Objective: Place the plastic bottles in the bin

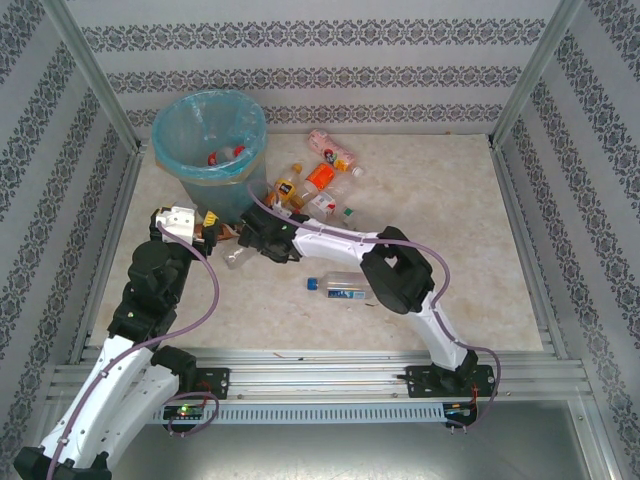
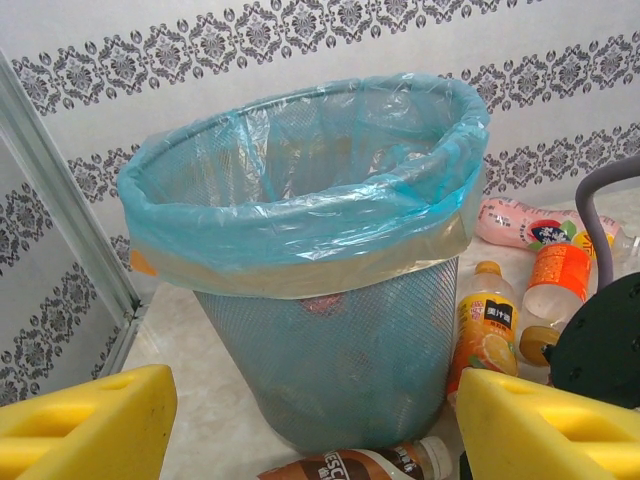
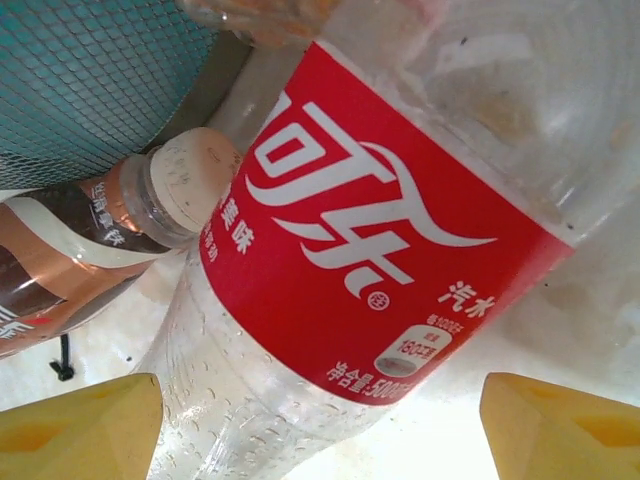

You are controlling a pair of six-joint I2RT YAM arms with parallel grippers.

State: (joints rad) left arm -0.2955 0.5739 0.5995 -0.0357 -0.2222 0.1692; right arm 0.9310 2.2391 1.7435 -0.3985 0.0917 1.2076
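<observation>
The bin [image 1: 208,145] stands at the back left with a light-blue bag [image 2: 300,190] over its rim and bottles [image 1: 225,155] inside. More plastic bottles lie to its right: pink [image 1: 332,150], orange-labelled [image 1: 320,177], orange juice [image 2: 487,335], and a blue-labelled one [image 1: 340,287] nearer me. My left gripper [image 2: 315,440] is open, facing the bin's mesh wall, with a brown bottle [image 2: 350,465] lying just below it. My right gripper [image 3: 320,440] is open over a clear, red-labelled bottle [image 3: 370,250] that lies between its yellow fingers [image 3: 80,430], with a gap on the right side only.
The brown bottle's white cap [image 3: 185,180] rests against the red-labelled bottle, beside the bin's mesh [image 3: 90,80]. Both grippers [image 1: 210,228] [image 1: 262,232] are close together in front of the bin. Patterned walls and metal posts [image 1: 95,70] enclose the table.
</observation>
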